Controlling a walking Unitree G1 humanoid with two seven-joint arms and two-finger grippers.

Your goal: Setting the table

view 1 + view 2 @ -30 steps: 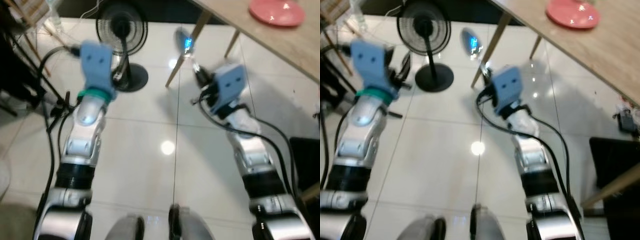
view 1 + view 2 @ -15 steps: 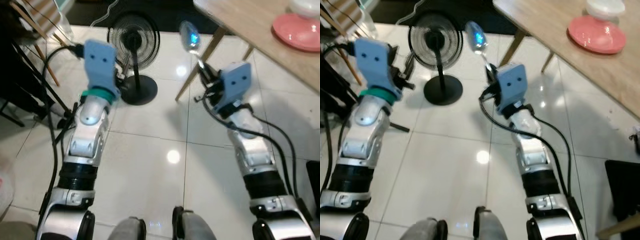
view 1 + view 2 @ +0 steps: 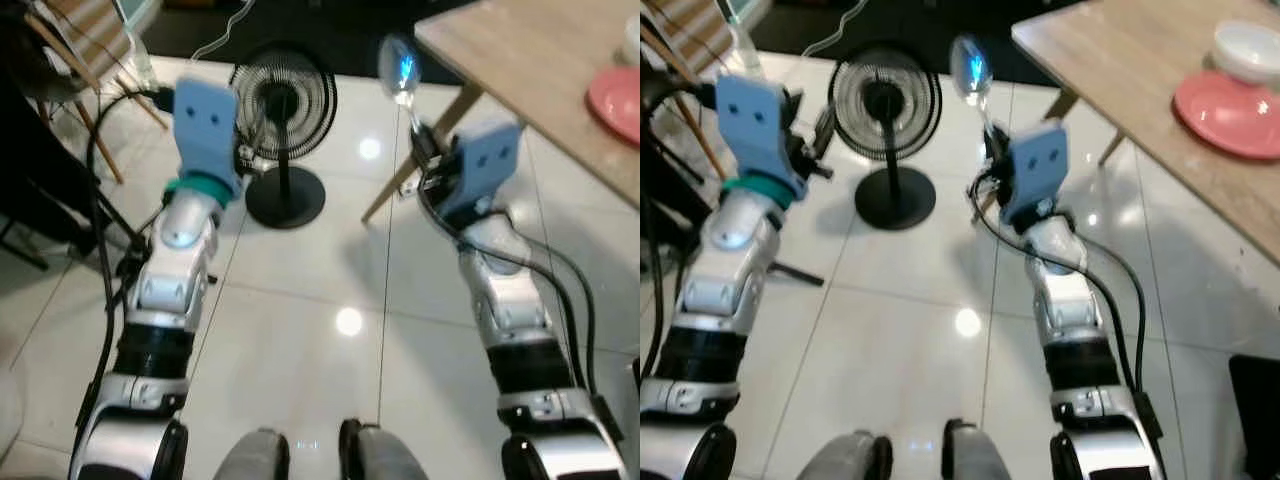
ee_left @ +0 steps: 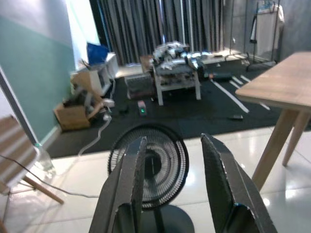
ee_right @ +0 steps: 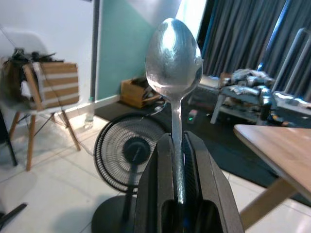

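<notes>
The right claw (image 5: 177, 160) grips one metal spoon (image 5: 174, 65) by its handle, bowl upright, over the floor beside the wooden worktop (image 3: 1140, 70). On that worktop sit one pink plate (image 3: 1230, 112) and one white bowl (image 3: 1246, 50). The left claw (image 4: 177, 179) spreads wide, holding nothing, facing one black standing fan (image 4: 148, 167).

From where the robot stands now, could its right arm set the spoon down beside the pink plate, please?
Probably not yet. The right gripper holds the spoon upright above the floor, short of the wooden table's near corner, while the pink plate and white bowl sit well farther along the tabletop. Nothing blocks the path, though.
</notes>
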